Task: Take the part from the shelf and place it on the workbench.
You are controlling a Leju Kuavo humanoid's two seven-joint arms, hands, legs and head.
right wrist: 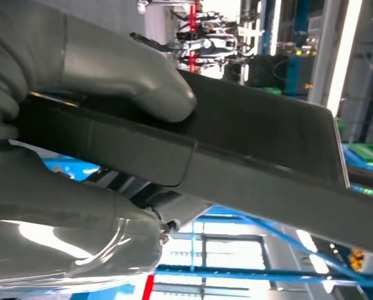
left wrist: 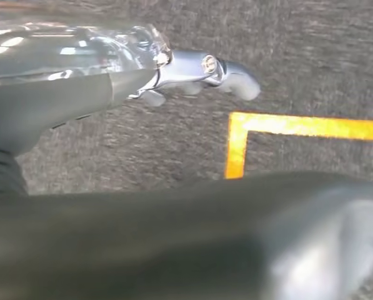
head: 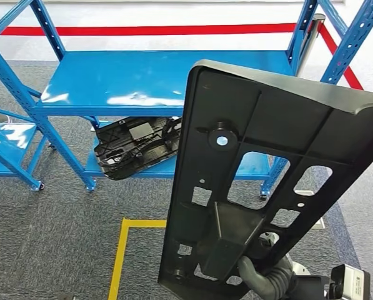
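Your black plastic panel point(head: 269, 169) is off the shelf and up in the air, ribbed back side facing the head camera, tilted with its wide end high on the right. Your right hand point(head: 269, 278) grips it at the lower end; in the right wrist view the thumb point(right wrist: 127, 75) presses on one face and the fingers point(right wrist: 71, 219) clamp the other, so the hold looks firm. Judging by that, the pick is done and the carry and placement are left. No workbench appears, so you will probably need to turn. A second black part point(head: 137, 147) lies on the lower level of the blue shelf point(head: 142, 81). Your left hand point(left wrist: 193, 69) hangs over grey carpet near a yellow floor line point(left wrist: 278, 128), holding nothing, its fingers stretched out. The panel blocks much of your forward view, and a blurred dark shape crosses the left wrist picture.
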